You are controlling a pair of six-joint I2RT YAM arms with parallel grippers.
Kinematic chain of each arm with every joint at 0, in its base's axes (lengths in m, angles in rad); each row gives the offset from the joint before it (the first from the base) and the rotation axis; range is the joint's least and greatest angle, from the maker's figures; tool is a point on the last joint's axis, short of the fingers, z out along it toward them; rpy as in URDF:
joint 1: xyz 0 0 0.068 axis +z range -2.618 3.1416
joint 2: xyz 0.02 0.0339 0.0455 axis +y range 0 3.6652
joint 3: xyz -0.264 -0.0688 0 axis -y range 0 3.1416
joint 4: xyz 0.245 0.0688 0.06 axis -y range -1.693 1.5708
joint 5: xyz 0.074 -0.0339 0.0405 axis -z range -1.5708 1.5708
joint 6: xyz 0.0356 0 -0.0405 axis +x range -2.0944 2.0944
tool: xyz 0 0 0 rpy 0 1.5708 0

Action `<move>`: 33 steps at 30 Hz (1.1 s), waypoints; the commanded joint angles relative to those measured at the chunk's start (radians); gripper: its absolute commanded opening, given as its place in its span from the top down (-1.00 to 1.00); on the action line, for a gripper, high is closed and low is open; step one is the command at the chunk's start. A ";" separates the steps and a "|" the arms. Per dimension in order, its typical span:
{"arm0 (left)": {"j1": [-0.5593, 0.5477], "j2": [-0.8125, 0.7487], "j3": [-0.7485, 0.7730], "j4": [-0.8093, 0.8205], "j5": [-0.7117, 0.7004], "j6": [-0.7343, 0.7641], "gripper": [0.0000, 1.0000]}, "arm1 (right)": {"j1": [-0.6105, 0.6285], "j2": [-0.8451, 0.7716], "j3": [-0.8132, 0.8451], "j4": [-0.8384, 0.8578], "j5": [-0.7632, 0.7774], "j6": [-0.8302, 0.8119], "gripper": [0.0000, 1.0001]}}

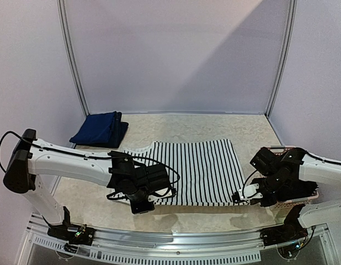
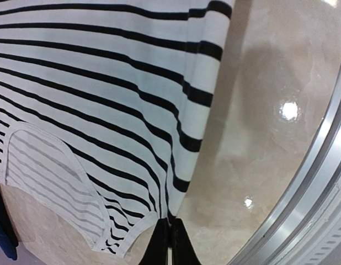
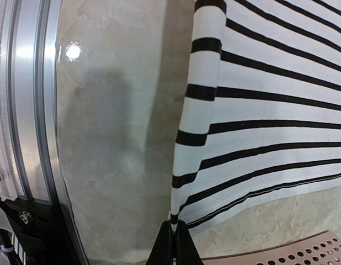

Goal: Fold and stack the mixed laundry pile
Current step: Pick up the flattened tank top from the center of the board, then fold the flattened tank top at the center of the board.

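Where the pale table (image 1: 214,124) fills the floor of the booth, the black-and-white striped tank top (image 1: 203,165) lies spread flat across its middle. A pink slotted basket (image 1: 311,194) sits at the right edge under the right arm. A folded navy piece (image 1: 100,130) rests at the far left, apart from the top. The left gripper (image 2: 170,234) is closed tight, pinching the top's near left corner, and the right gripper (image 3: 174,234) is likewise closed on its near right corner.
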 commanded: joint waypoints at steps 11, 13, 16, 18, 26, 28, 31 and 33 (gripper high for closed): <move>0.168 0.035 0.110 -0.026 -0.071 0.129 1.00 | -0.246 0.165 0.196 -0.070 -0.192 0.020 0.99; 0.190 0.066 0.134 -0.020 -0.078 0.144 1.00 | -0.268 0.219 0.232 -0.066 -0.202 0.029 0.99; 0.216 0.112 0.167 -0.013 -0.081 0.160 1.00 | -0.294 0.288 0.270 -0.052 -0.208 0.049 0.99; 0.236 0.138 0.183 -0.010 -0.087 0.164 1.00 | -0.309 0.324 0.292 -0.038 -0.205 0.064 0.99; 0.309 0.195 0.219 0.017 -0.079 0.169 1.00 | -0.356 0.465 0.375 0.031 -0.172 0.141 0.99; 0.325 0.210 0.228 0.020 -0.073 0.175 1.00 | -0.358 0.497 0.396 0.043 -0.168 0.158 0.99; 0.349 0.235 0.247 0.020 -0.068 0.182 1.00 | -0.359 0.554 0.429 0.054 -0.156 0.179 0.99; 0.363 0.245 0.262 0.019 -0.062 0.181 1.00 | -0.362 0.586 0.442 0.068 -0.141 0.191 0.99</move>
